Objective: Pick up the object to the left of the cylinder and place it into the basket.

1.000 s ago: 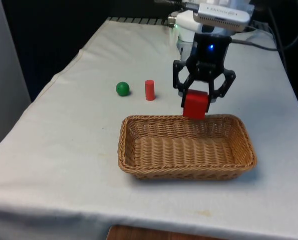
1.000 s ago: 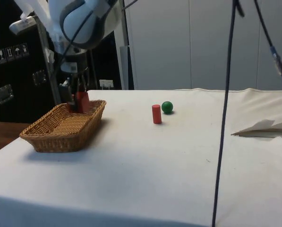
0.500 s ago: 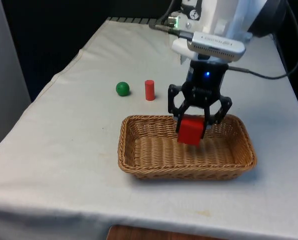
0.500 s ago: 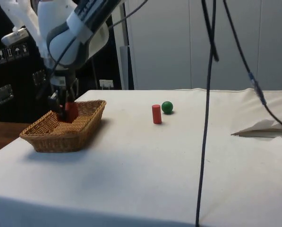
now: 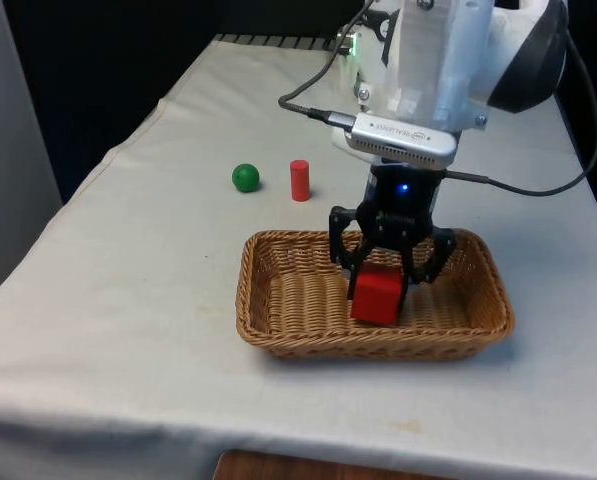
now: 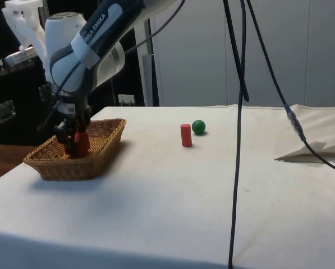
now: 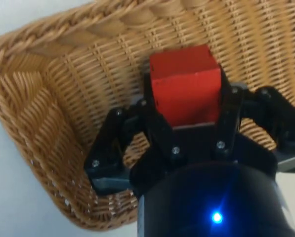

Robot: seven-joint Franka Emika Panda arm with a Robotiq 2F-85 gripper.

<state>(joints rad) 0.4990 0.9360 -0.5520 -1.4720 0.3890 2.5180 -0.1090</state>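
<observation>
My gripper (image 5: 384,277) is shut on a red cube (image 5: 377,295) and holds it low inside the wicker basket (image 5: 278,325), towards the front view's right half. In the side view the cube (image 6: 80,143) sits just above the basket's (image 6: 100,154) floor between the black fingers. The wrist view has the cube (image 7: 185,85) clamped between both fingers (image 7: 149,116) over the woven bottom (image 7: 78,98). A red cylinder (image 5: 299,180) stands upright on the cloth beyond the basket, with a green ball (image 5: 245,178) just to its left in the front view.
The basket lies near the table's front edge (image 5: 278,440). A crumpled bit of white cloth or paper (image 6: 316,150) lies at the side view's right. Cables (image 6: 237,84) hang from the arm across the side view.
The gripper has come down and towards the front with the red cube, from above the basket's far rim to low inside the basket. Ball and cylinder have not moved.
</observation>
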